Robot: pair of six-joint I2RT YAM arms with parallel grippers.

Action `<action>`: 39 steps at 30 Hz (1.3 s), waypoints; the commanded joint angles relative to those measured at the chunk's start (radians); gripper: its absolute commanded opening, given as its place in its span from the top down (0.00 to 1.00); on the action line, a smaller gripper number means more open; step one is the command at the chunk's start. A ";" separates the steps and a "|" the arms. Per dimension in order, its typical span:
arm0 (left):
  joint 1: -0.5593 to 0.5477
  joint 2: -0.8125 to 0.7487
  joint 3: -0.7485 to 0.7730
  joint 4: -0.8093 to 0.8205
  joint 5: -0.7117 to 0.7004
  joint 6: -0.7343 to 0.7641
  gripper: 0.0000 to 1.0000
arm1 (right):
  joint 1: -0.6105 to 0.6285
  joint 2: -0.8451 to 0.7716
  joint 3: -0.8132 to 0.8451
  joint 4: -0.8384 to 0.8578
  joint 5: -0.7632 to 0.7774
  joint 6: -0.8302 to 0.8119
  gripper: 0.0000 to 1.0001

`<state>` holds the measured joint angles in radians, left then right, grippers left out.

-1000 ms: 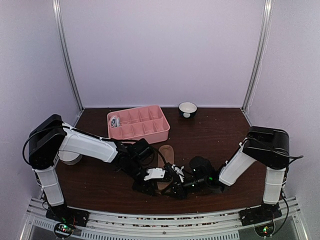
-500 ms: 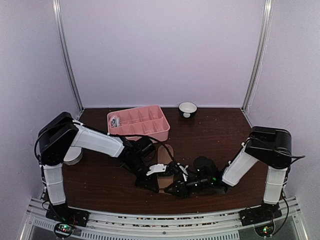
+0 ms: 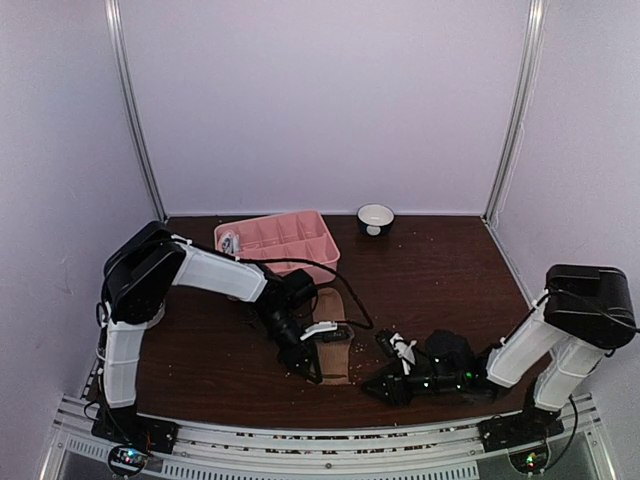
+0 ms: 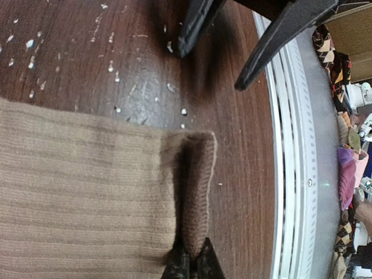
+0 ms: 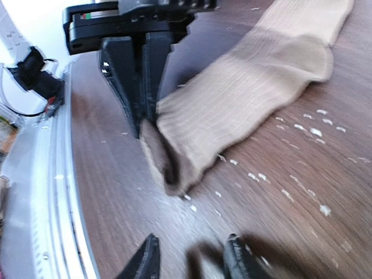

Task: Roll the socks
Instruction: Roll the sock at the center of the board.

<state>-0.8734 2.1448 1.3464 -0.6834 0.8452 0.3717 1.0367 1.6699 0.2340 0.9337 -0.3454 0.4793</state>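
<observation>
The task looks to be only at its beginning. The tan sock (image 3: 336, 335) lies flat and stretched out on the dark wooden table (image 3: 450, 280), in the lower middle of the top view, with its long body pointing toward the pink tray (image 3: 280, 245). Only its near end is raised and bent over into a small fold, so the roll is hardly started and nearly the whole length is left to wind up. The second sock cannot be made out with certainty in any view, so it is probably not yet handled.

The left arm reaches from the left of the top view, low over the table. The left gripper (image 5: 142, 119) is pressed together on the folded end of the sock and pinches it just above the wood. The right arm lies low along the bottom right of the top view. The right gripper (image 5: 192, 261) has its fingers spread with nothing between them; it points at the fold from near, without touching it. White crumbs (image 4: 116, 75) are scattered on the table around the sock.
</observation>
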 commanded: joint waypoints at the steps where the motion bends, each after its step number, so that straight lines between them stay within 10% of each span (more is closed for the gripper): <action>1: 0.011 0.070 0.011 -0.112 -0.095 -0.022 1.00 | 0.101 -0.139 -0.033 -0.307 0.353 -0.066 0.50; 2: 0.011 0.074 0.013 -0.115 -0.111 -0.028 1.00 | 0.133 -0.187 -0.023 -0.361 0.454 -0.083 0.08; 3: 0.012 0.077 0.015 -0.118 -0.125 -0.035 1.00 | 0.155 -0.235 -0.016 -0.419 0.547 -0.090 0.01; 10: 0.015 0.089 0.023 -0.159 -0.151 -0.028 1.00 | 0.165 -0.505 -0.164 -0.345 0.953 0.124 0.00; 14: 0.031 0.112 0.027 -0.175 -0.137 -0.036 1.00 | 0.229 -0.440 -0.063 -0.410 0.858 -0.230 0.00; 26: 0.074 0.208 0.072 -0.234 -0.119 -0.040 1.00 | 0.323 -0.057 0.224 -0.365 0.492 -0.854 0.47; 39: 0.074 0.229 0.091 -0.250 -0.132 -0.041 1.00 | 0.318 0.143 0.396 -0.476 0.521 -1.127 0.63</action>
<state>-0.8101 2.2814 1.4704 -0.9279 0.9741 0.3321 1.3537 1.7733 0.6205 0.5190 0.1295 -0.5385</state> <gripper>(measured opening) 0.008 0.373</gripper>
